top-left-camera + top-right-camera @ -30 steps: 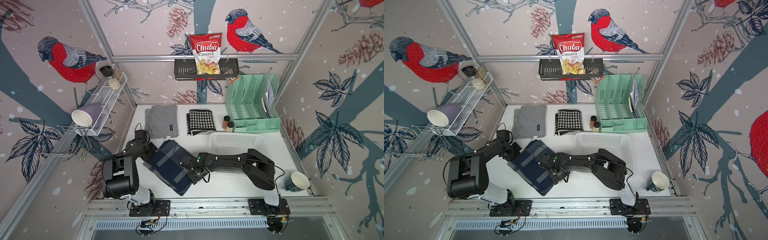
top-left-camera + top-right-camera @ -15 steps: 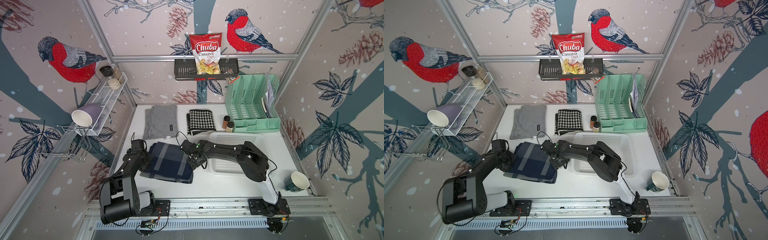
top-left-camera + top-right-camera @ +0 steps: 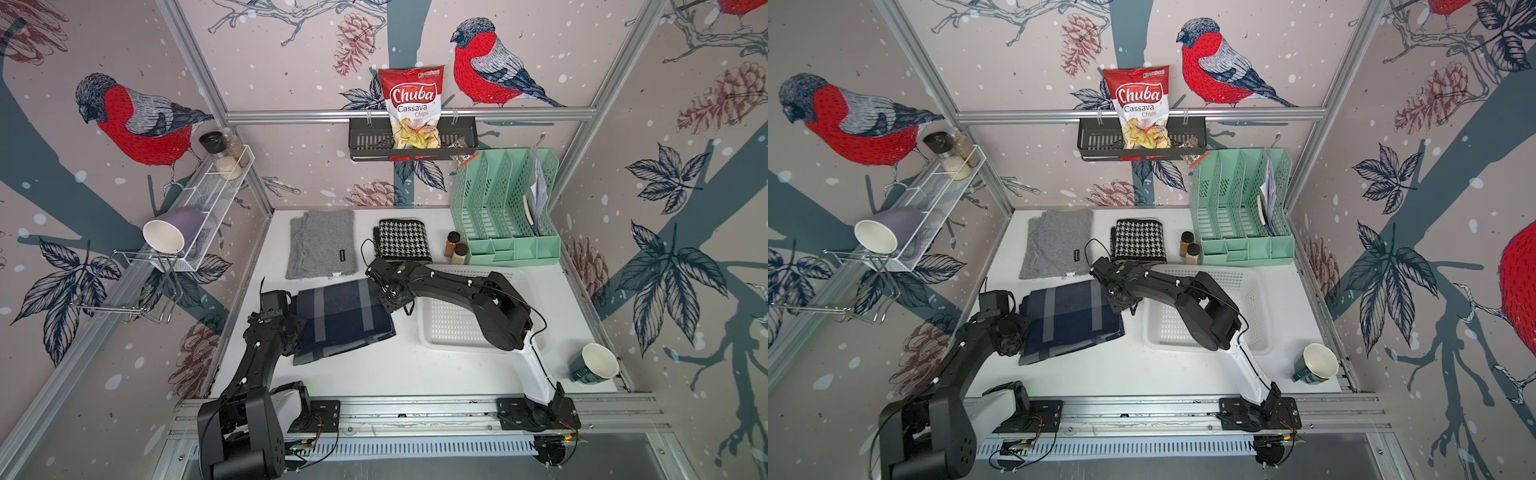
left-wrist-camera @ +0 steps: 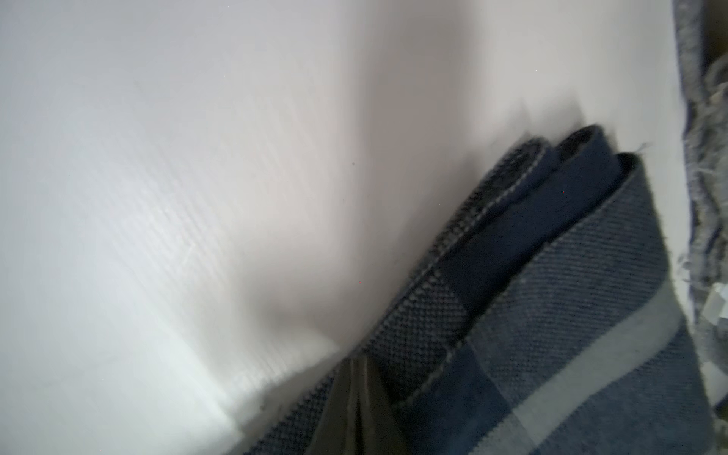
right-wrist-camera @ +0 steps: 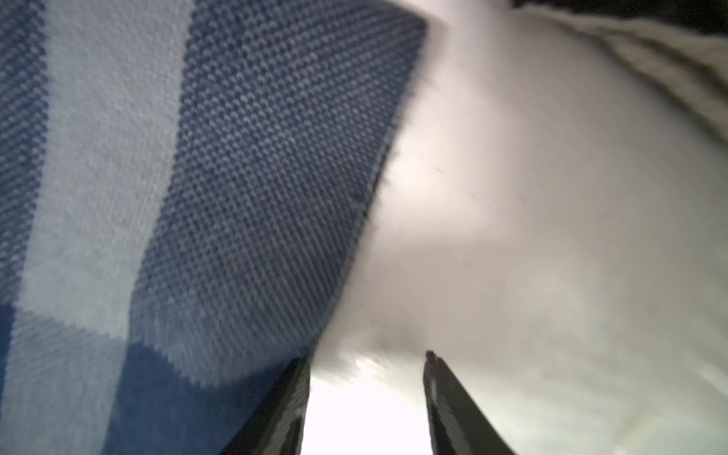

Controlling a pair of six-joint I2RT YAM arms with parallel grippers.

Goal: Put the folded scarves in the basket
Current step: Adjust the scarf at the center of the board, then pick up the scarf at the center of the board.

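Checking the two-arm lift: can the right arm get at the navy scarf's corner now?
Probably yes. The right arm has its jaws apart at the corner of the navy scarf, one beside its edge, only bare table between them; nothing blocks the way.

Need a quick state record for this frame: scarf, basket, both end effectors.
scarf: navy plaid scarf, folded, flat on the table, beside the basket
basket: white basket, no scarf in it
left end effector: shut on the scarf's edge
right end effector: open at the scarf's corner, nothing between its jaws
status: scarf not yet in basket
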